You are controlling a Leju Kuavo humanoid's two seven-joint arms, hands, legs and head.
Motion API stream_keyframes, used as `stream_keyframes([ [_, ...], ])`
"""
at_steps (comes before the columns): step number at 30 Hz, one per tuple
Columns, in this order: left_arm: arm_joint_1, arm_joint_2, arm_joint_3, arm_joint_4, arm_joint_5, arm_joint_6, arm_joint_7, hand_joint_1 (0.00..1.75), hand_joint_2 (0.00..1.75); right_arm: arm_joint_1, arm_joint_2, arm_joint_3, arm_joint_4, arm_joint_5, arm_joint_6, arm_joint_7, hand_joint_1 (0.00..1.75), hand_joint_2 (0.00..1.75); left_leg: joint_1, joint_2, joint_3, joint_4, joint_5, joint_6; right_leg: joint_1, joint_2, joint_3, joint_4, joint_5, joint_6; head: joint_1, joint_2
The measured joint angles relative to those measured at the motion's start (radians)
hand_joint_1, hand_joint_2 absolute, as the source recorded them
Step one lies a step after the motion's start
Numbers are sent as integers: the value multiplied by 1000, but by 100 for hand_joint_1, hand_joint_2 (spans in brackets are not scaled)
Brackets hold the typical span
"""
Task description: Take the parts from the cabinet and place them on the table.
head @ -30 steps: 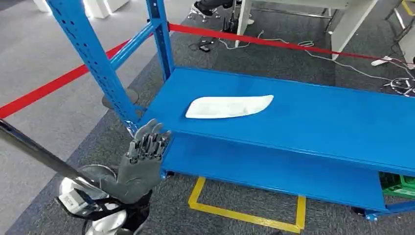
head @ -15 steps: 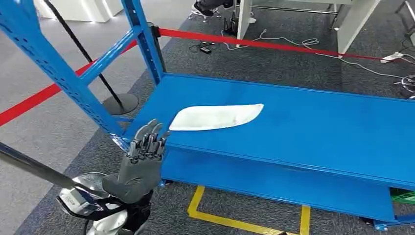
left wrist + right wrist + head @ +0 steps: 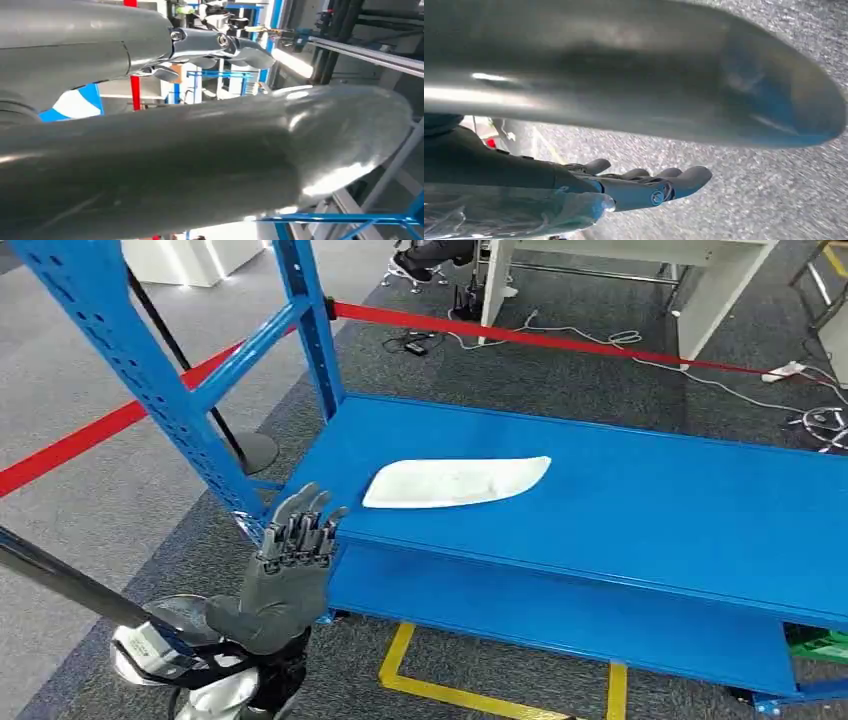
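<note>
Head view: the left hand (image 3: 290, 560) is raised with fingers straight and apart, holding nothing, just beside the blue shelf's (image 3: 620, 490) front corner. A white part (image 3: 455, 482) lies flat on that shelf, near the hand. Right wrist view: the right hand (image 3: 644, 185) hangs above grey carpet (image 3: 774, 190), fingers loosely out, holding nothing.

Left hand (image 3: 290, 555) raised just off shelf (image 3: 620, 490) front-left corner, fingers apart, nothing held; blue upright (image 3: 150, 380) close beside it on left; shelf top bare around white part (image 3: 455, 482), open from front; rear upright (image 3: 315, 325) and diagonal brace (image 3: 245, 345) bound left end; red tape (image 3: 560, 340) behind.
</note>
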Motion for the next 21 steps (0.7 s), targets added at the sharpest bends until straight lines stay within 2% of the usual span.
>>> stream_keyframes([
  [2, 0, 0, 0, 3, 2, -2, 0, 0, 0, 1, 0, -6, 0, -1, 3, 0, 0, 175, 0, 1, -3, 0, 1, 2, -3, 0, -67, 163, -83, 7, 0, 0],
  [3, -1, 0, 0, 4, 2, -2, 0, 0, 0, 1, 0, -9, 0, -2, 3, 2, 0, 175, 0, 1, -3, 0, 1, 2, -3, 0, -85, 211, -99, 10, 0, 0],
  [4, -1, 0, 0, 6, 2, -2, 0, 0, 0, 2, 0, -11, 0, -2, -1, 4, 0, 175, 0, 0, -3, 0, 1, 2, -5, 0, -82, 212, -91, 12, 0, 0],
  [5, -1, 0, 0, 7, 2, -2, 0, 0, 0, 2, 0, -15, 0, -2, -7, 8, 0, 175, 1, 0, -2, 0, 1, 2, -7, -1, -58, 173, -65, 13, 1, 0],
  [6, -1, 0, 0, 8, 1, -1, 0, 0, 0, 1, -1, -17, 0, -2, -16, 8, 0, 175, 2, 0, -1, 2, 0, 0, -10, -1, -14, 95, -27, 15, 0, 0],
  [7, -1, 0, 0, 8, 0, 1, 0, 0, 0, 1, -2, -18, 0, 1, -24, 8, 0, 175, 7, -1, 0, 7, -3, -4, -18, -2, 38, 0, 11, 30, 0, 0],
  [8, -2, 0, 0, 9, -2, 2, 0, 0, 0, 0, -1, -18, 0, 7, -24, 8, 0, 175, 2, -1, -2, 18, -10, -13, -28, -2, 71, -63, 10, 59, 0, 0],
  [9, -2, 1, 0, 9, -2, 2, 0, 0, 0, -1, 10, -18, 4, 16, -16, 8, 0, 175, -6, -8, -12, 33, -20, -4, -33, 13, 76, -64, 11, 52, 13, 0],
  [10, -3, 2, 0, 9, -2, 2, 0, 0, 0, -2, 3, -17, 2, 24, -13, 10, 0, 175, -16, -5, -14, 31, -18, 10, -29, 11, 73, -62, 3, -5, 4, 0],
  [11, -4, 3, -1, 11, -3, 2, 0, 0, 0, -1, 2, -17, 2, 28, -6, 16, 0, 175, -17, -6, -13, 27, -9, 24, -30, 11, 72, -62, 11, 7, -10, 0],
  [12, -4, 3, -2, 12, -2, 2, 0, 0, 0, -1, 2, -17, 2, 31, -6, 21, 0, 175, -17, -6, -13, 23, -8, 27, -27, 11, 71, -64, 11, 5, -10, 0],
  [14, -6, 3, -2, 16, -2, 2, 0, 0, 0, 0, 2, -17, 2, 32, -6, 26, 0, 175, -14, -6, -12, 17, -4, 18, -25, 12, 69, -64, 11, 1, -12, 0],
  [15, -6, 3, -2, 18, -2, 4, 0, 0, 0, 0, 1, -17, 2, 33, -5, 26, 0, 175, -14, -6, -11, 13, -2, 9, -24, 12, 68, -64, 11, -1, -12, 0],
  [17, -8, 3, -3, 22, -2, 8, 0, 0, 0, -1, 1, -17, 2, 34, 1, 28, 0, 175, -8, -6, -10, 9, -1, -20, -20, 11, 66, -64, 11, -7, -11, 0],
  [18, -9, 3, -3, 26, -1, 9, 0, 0, 0, -1, 1, -17, 2, 34, 5, 29, 0, 175, -7, -6, -11, 8, -1, -26, -19, 11, 66, -64, 11, -7, -11, 0],
  [21, -14, 3, -9, 38, 5, 12, 0, 0, 0, -1, 1, -17, 2, 34, 6, 32, 0, 175, -5, -6, -11, 8, -1, -27, -18, 11, 66, -64, 12, -8, -11, 0],
])
